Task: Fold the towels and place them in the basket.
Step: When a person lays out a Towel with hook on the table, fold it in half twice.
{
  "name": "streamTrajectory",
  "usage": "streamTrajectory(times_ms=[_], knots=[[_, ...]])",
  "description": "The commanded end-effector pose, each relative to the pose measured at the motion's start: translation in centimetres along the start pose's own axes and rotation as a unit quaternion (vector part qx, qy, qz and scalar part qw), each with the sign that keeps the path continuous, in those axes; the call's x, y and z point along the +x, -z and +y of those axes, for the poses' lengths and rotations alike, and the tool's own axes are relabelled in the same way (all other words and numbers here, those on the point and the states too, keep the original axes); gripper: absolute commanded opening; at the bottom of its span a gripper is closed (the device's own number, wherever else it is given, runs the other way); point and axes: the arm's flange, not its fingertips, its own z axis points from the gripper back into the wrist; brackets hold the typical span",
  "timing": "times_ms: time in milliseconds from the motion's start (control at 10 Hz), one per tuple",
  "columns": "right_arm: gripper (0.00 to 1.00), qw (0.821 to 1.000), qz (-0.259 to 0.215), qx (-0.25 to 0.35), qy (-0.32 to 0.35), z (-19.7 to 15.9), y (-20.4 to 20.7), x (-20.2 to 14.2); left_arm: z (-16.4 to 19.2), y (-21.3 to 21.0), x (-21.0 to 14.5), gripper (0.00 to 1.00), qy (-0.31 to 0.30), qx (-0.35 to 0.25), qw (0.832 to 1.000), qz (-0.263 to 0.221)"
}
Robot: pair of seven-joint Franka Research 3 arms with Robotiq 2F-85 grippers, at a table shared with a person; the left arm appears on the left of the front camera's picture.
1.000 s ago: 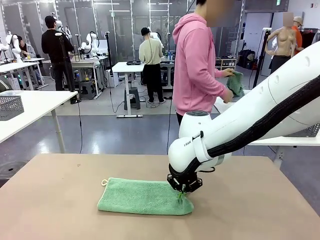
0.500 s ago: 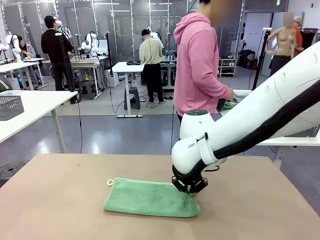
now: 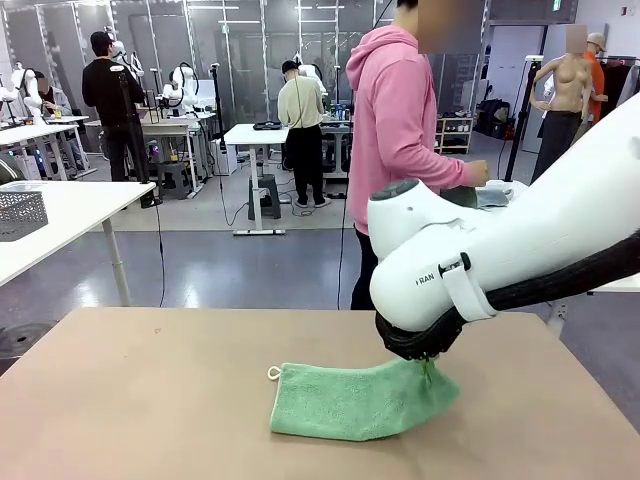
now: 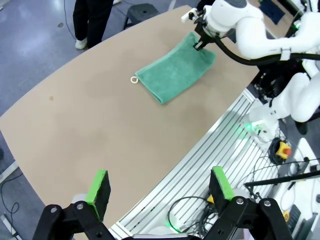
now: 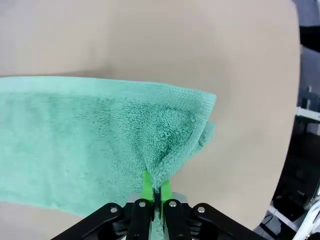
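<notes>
On the tan table (image 3: 150, 400) — a mint towel (image 3: 350, 402); white benches (image 3: 70, 205) behind.

Setting: robotics lab, open-plan. White worktables (image 3: 60, 215) stood in rows on a grey floor (image 3: 230, 270), with people (image 3: 115, 95) working at them. Aluminium rails (image 4: 220, 145), loose cables (image 4: 186, 209) and an emergency-stop button (image 4: 283, 149) edged the tan table (image 3: 150, 380).
</notes>
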Motion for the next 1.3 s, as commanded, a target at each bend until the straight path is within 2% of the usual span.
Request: streamTrajectory(times_ms=[0,200,400,700,1200], knots=[[0.00,0.999,-0.036,-0.008,-0.003,1.6,-2.7,-1.4,-0.2,0.0,0.1,1.00,0.011,-0.008,1.000,-0.001],[0.00,0.999,-0.041,0.013,-0.026,4.1,-4.5,-1.6,-0.2,0.0,0.1,1.00,0.011,-0.008,1.000,-0.001],[0.00,0.996,-0.038,0.078,-0.030,6.6,-5.6,-1.0,-0.2,0.0,0.1,1.00,0.011,-0.008,1.000,-0.001],[0.00,0.988,-0.008,0.153,-0.029,10.0,-5.1,0.6,-0.2,0.0,0.1,1.00,0.011,-0.008,1.000,-0.001],[0.00,0.985,0.027,0.169,-0.004,15.2,-1.6,2.7,-0.2,0.0,0.1,1.00,0.011,-0.008,1.000,-0.001]])
